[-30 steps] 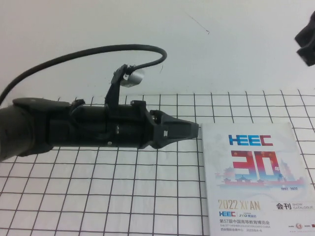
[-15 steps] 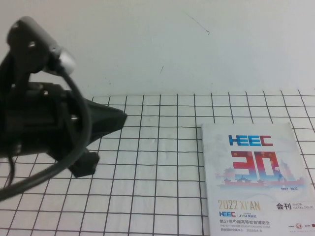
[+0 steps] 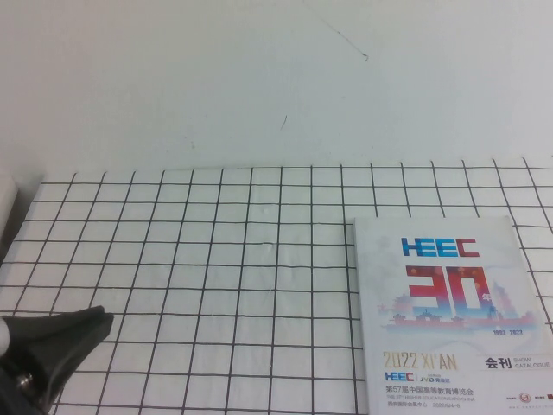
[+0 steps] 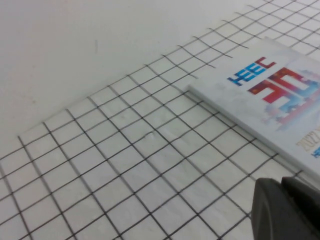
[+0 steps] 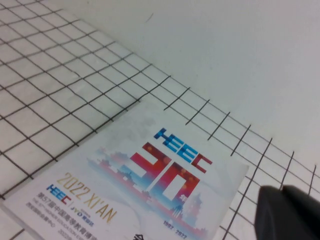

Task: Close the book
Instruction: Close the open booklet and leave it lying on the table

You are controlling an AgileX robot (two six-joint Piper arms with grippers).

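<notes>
Left gripper (image 3: 91, 327), closed and empty, sits low at the table's (image 3: 216, 259) near left corner; right gripper (image 5: 282, 190), also closed, hovers near the shut book (image 3: 449, 311).

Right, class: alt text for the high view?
A closed HEEC catalogue lies cover-up at the right of a gridded mat. The left end effector shows in the bottom-left corner; the right end effector is out of frame.

Bright, even, soft light; the close left gripper (image 3: 56, 344) looks blurred.
</notes>
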